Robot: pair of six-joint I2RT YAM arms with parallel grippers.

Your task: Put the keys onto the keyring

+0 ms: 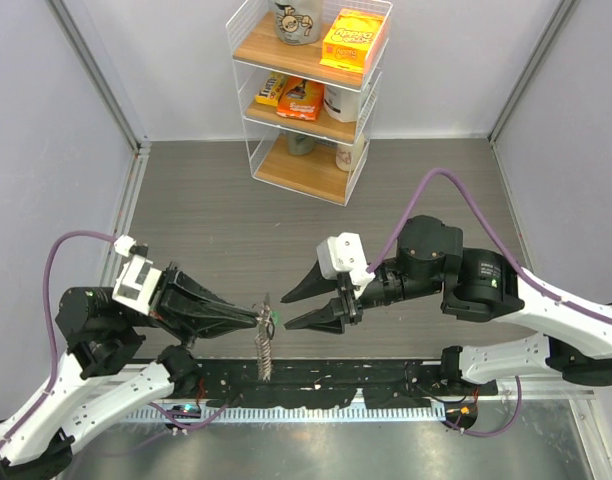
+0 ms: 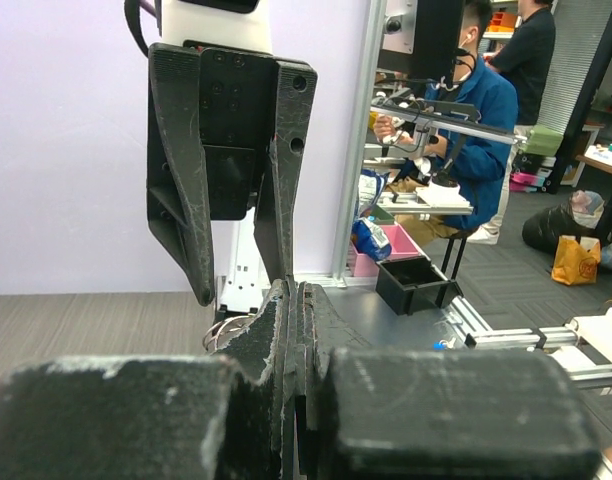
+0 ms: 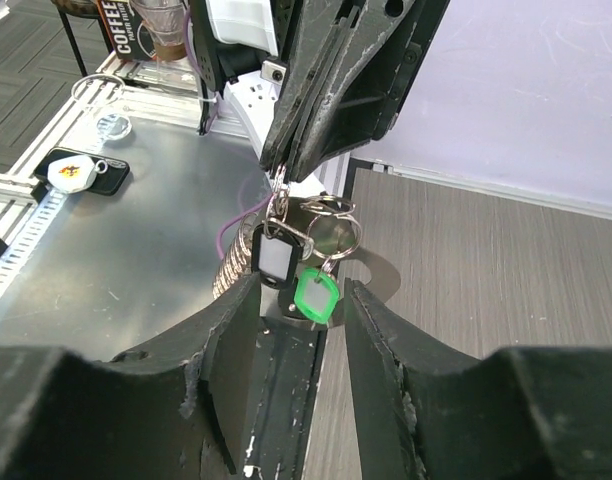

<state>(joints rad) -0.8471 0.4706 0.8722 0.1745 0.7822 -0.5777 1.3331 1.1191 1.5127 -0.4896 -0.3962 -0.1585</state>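
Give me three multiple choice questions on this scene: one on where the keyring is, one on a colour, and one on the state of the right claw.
1. Where is the keyring?
A. hanging from the tips of the left claw
B. lying flat on the table
C. on the wire shelf

2. What colour is the small tag on it?
A. red
B. green
C. yellow

3. How is the right claw?
A. shut on the keyring
B. shut on nothing
C. open, holding nothing

Answers:
1 A: it dangles below the shut left tips, clear of the surface.
2 B: the right wrist view shows it bright green.
3 C: its fingers stand apart, and in the top view they stop short of the keyring.
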